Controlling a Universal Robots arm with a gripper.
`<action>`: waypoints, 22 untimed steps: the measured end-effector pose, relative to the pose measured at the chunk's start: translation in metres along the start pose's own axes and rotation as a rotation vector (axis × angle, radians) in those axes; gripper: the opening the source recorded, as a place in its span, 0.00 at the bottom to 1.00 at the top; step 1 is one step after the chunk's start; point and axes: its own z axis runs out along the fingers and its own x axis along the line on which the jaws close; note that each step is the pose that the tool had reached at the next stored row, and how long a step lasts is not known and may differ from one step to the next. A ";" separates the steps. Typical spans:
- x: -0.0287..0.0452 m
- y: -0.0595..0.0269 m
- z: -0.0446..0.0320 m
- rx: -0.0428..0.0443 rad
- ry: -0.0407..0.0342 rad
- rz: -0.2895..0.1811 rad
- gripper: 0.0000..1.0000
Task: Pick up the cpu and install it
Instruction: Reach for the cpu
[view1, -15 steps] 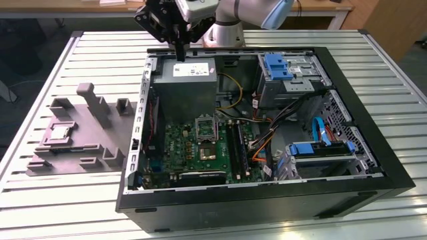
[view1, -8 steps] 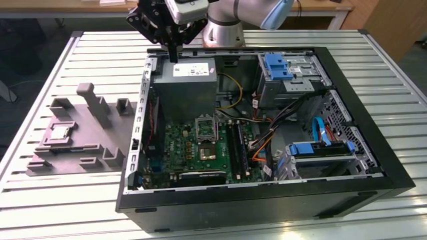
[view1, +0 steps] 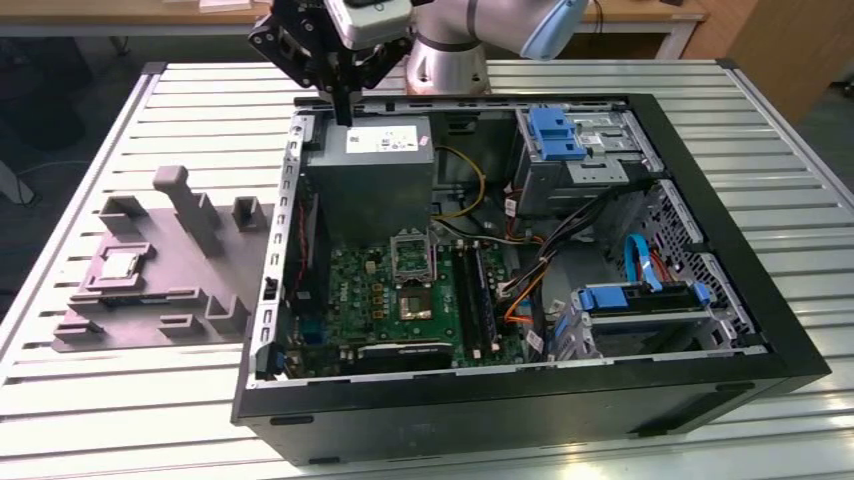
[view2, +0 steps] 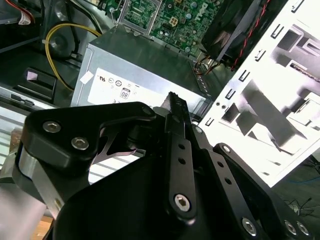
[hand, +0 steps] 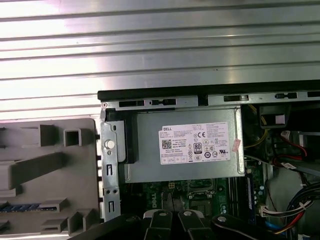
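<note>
Gripper (view1: 346, 112) closed on nothing, I hover over the power supply (view1: 378, 170); the cpu (view1: 119, 265) lies on the grey fixture (view1: 180, 270), well apart.

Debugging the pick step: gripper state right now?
Gripper: closed, holding nothing, above the computer case; the cpu lies on the grey fixture.

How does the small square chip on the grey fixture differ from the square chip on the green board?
The cpu lies outside the case on the grey fixture; the board chip sits inside it. The cpu looks paler, the board chip darker. Both are flat squares.
</note>
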 end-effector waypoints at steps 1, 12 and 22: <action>0.0007 -0.0001 0.0000 0.0000 0.0000 0.000 0.11; 0.0040 -0.0003 0.0001 -0.0001 0.0001 0.000 0.11; 0.0069 -0.0005 0.0002 -0.0001 0.0001 0.000 0.11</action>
